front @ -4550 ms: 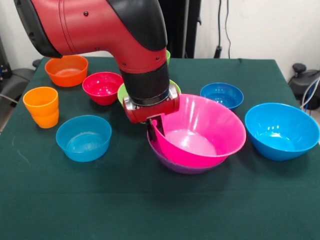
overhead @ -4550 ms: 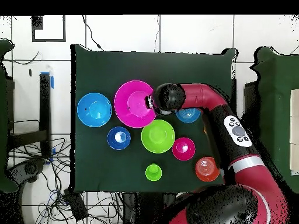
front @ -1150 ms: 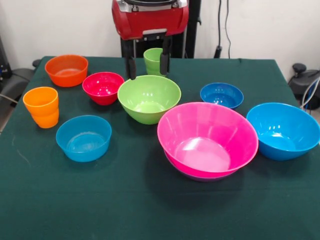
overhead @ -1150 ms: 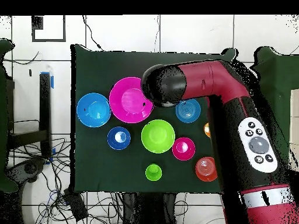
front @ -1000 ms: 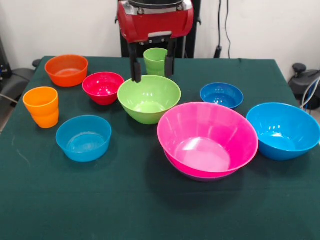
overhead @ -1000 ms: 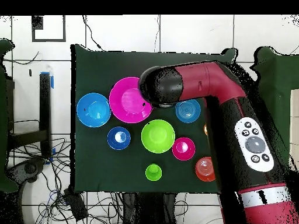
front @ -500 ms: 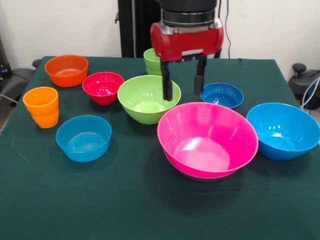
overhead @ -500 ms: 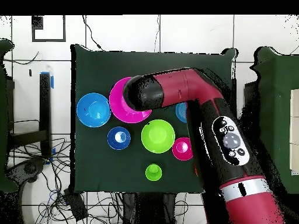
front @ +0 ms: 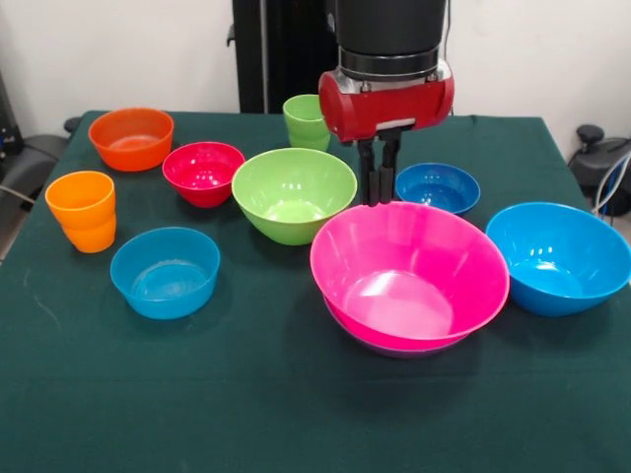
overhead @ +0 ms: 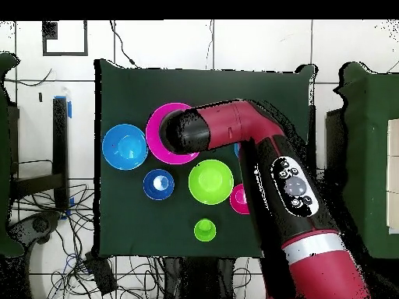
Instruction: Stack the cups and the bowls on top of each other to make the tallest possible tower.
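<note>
The tower (front: 409,276), a pink bowl (front: 434,246) nested in a purple bowl (front: 380,340), sits near the middle of the table (front: 246,394), a little toward its front edge. The gripper (front: 380,194) hangs above the pink bowl with its fingers (front: 373,182) pressed together on nothing. The lime bowl (front: 294,193), red bowl (front: 203,171), three blue bowls (front: 557,256) and orange cup (front: 83,210) stand apart round it, the green cup (front: 306,120) near the back edge.
</note>
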`<action>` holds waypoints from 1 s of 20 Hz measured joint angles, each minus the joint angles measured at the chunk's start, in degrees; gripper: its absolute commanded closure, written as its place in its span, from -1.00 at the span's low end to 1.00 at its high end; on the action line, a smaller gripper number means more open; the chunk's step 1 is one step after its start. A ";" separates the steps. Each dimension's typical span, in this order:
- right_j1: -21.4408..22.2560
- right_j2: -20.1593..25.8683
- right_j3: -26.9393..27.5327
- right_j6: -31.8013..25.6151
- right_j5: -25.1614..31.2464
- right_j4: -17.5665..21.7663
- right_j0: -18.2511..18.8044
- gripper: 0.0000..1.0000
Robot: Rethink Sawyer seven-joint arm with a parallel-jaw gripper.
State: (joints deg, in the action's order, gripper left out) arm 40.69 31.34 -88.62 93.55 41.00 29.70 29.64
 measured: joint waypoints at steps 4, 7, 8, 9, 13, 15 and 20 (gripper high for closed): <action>0.01 -1.44 -0.05 0.75 -0.01 -0.55 -0.70 1.00; 0.01 -2.27 -0.05 0.81 0.00 -0.86 -1.01 1.00; 0.00 -2.62 -0.05 0.81 -0.01 -0.97 -1.09 1.00; -0.02 -2.74 -0.05 0.81 -0.01 -1.02 -1.12 1.00; -0.47 -3.62 -0.03 0.81 -0.04 -1.22 -1.29 1.00; -1.10 -4.15 -0.02 0.82 -0.36 -1.22 -1.50 1.00; -3.99 -6.14 0.00 1.60 -3.80 -1.24 -2.56 1.00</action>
State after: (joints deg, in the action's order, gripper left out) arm 36.70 25.20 -88.62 95.15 37.20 28.47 27.08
